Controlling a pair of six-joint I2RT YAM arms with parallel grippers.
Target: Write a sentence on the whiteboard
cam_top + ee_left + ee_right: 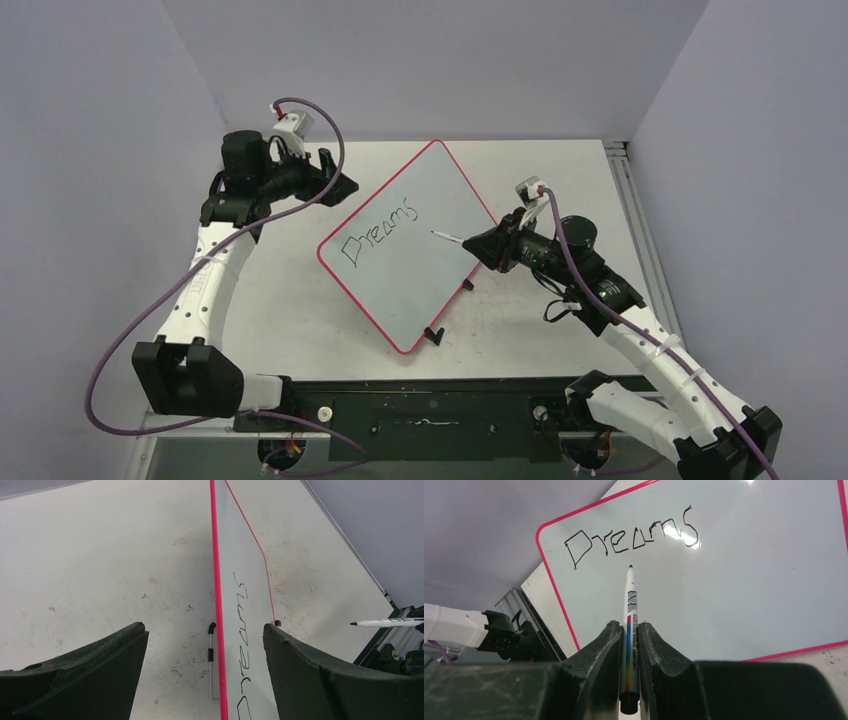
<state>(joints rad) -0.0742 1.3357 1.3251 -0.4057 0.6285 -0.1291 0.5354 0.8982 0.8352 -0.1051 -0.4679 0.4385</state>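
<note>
The whiteboard (410,285) with a pink-red rim lies slanted mid-table, propped on small black feet (433,335). On it the sentence (380,232) stands as one black word, "Dreams" (634,537). My right gripper (478,243) is shut on a white marker (630,605), whose black tip points at the board (749,580) just under the word; I cannot tell if it touches. My left gripper (204,627) is open at the board's far left edge. The pink rim (216,580) runs just ahead of its fingers (300,670), and contact is not visible.
A metal rail (625,190) runs along the table's right edge. Grey walls close in the back and both sides. A wire stand leg (212,650) shows behind the board. The marker (387,623) is visible past the board's far side.
</note>
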